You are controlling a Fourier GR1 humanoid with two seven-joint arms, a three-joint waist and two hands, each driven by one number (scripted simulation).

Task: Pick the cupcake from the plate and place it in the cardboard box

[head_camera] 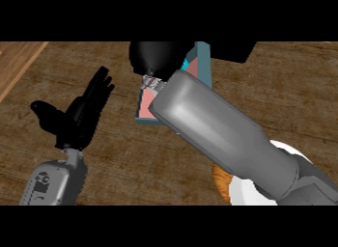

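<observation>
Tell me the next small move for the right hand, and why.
Probably lower it a little and release: the right hand seems to hold the cupcake over the pink inside of the cardboard box, away from the plate.

- Right forearm [222, 135] runs diagonally from lower right to top centre, covering much of the plate [289, 150] and the cardboard box [199, 62].
- Right hand [158, 57], curled round the cupcake [152, 83], sits over the box.
- Left hand [79, 116] rests at left, fingers straight.
- Bare counter [129, 159] lies between left hand and forearm, and at upper right.
</observation>
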